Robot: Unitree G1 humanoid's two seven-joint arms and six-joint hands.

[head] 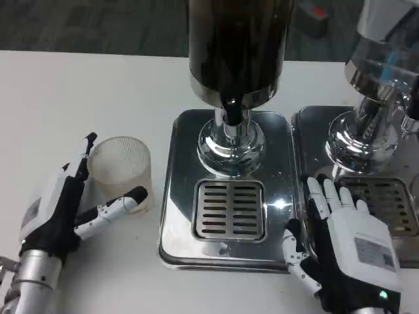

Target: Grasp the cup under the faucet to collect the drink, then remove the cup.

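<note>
Left hand (59,209) is open wide around the cup (122,171), fingers on each side, one fingertip just at its near wall; it does not hold it yet. To do this well, it should close softly so the cup stays up, then slide it right, over the grate (229,209) under the faucet (229,108). Right hand (347,252) lies flat and open beside that tray (177,229), holding nothing.

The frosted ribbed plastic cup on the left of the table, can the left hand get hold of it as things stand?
Probably yes. The left hand already brackets the frosted ribbed plastic cup, fingers spread on either side, and nothing stands between them. The cup stands upright on the white table.
</note>
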